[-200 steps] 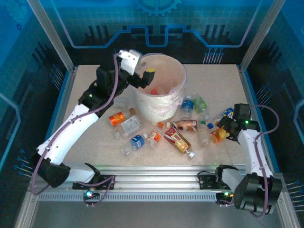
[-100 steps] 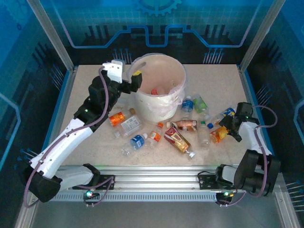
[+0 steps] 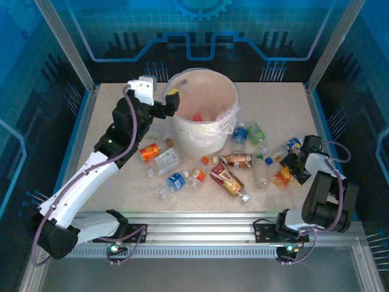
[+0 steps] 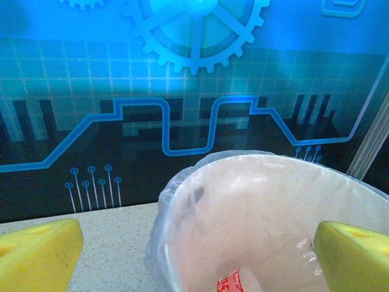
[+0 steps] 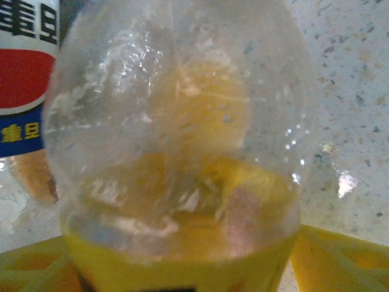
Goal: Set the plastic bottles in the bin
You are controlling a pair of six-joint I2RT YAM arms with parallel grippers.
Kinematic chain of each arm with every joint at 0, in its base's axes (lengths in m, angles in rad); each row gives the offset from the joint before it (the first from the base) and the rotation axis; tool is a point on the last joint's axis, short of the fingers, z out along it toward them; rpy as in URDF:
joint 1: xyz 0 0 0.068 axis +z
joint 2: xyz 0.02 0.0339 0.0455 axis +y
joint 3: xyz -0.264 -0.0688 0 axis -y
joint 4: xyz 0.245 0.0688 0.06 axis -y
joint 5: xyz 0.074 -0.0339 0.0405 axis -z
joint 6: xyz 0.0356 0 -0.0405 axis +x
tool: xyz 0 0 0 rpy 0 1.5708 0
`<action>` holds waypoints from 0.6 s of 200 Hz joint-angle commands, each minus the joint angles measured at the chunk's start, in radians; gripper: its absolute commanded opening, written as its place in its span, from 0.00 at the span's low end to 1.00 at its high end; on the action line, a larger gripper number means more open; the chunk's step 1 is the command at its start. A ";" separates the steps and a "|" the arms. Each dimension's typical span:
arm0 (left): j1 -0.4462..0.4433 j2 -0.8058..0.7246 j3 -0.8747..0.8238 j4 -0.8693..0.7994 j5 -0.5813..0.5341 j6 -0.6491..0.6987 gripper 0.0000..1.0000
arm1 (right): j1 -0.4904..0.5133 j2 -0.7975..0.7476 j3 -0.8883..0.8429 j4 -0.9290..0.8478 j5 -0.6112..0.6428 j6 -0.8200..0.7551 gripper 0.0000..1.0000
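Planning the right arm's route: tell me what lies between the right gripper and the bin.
Top view: a blue-label bottle, a green-label bottle and a clear bottle lie there.

Blue-tinted, even light; blurry right-wrist close-up

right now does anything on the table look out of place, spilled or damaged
Nothing looks spilled. The plastic bottles lie scattered on their sides across the table, in front of and right of the bin, not in it; a few look crumpled. One red-labelled bottle is inside.
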 commanded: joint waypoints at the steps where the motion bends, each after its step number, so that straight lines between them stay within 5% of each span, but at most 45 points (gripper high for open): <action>1: 0.011 -0.010 -0.009 0.024 -0.016 -0.019 0.99 | -0.017 0.027 0.009 0.021 -0.035 0.002 0.68; 34: 0.018 -0.008 -0.009 0.012 -0.022 -0.024 0.99 | -0.018 0.024 0.009 0.019 -0.033 0.008 0.47; 120: 0.039 -0.013 -0.042 0.006 -0.042 -0.058 0.99 | 0.017 -0.305 0.072 -0.182 0.103 -0.008 0.35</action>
